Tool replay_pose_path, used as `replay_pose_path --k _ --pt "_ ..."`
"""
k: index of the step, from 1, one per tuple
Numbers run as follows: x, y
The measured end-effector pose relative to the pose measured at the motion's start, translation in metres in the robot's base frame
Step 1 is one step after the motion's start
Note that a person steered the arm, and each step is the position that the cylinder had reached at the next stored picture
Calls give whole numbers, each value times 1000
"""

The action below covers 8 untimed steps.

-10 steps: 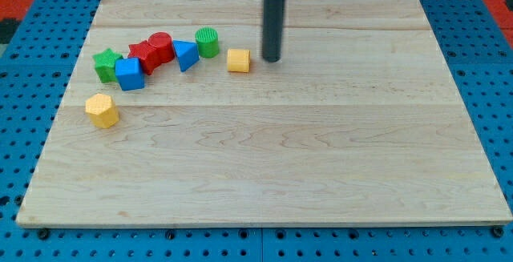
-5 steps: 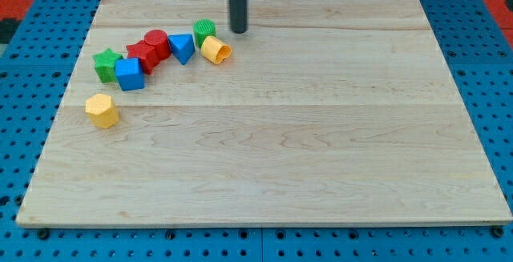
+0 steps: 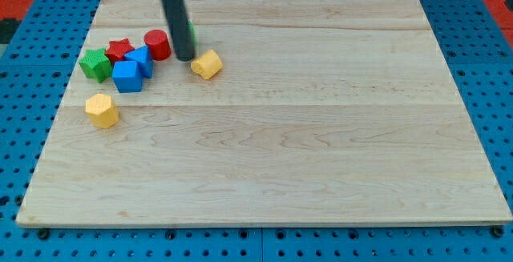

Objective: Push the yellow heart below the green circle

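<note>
The yellow heart lies on the wooden board at the upper left. My tip rests just left of the heart, between it and the red cylinder. The rod hides most of the green circle; only a green sliver shows at the rod's right edge, above the heart.
A cluster sits left of the tip: a red star, a blue triangle-like block, a blue cube and a green star. A yellow hexagon lies apart, lower left.
The tip has swept left and down from the board's top. The cluster has shifted left and regrouped. The yellow heart has slid left, then slightly down.
</note>
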State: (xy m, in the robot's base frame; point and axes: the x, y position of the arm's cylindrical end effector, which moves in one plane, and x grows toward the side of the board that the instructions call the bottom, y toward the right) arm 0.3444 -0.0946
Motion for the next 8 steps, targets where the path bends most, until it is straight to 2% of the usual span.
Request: replay_pose_path --k 1,2,3,4,5,6,7,8 --pt "36 24" --pt "10 91" --pt "4 188" --pt "47 153" --pt "61 63" --pt "52 24" --pt "83 107" --pt "127 84"
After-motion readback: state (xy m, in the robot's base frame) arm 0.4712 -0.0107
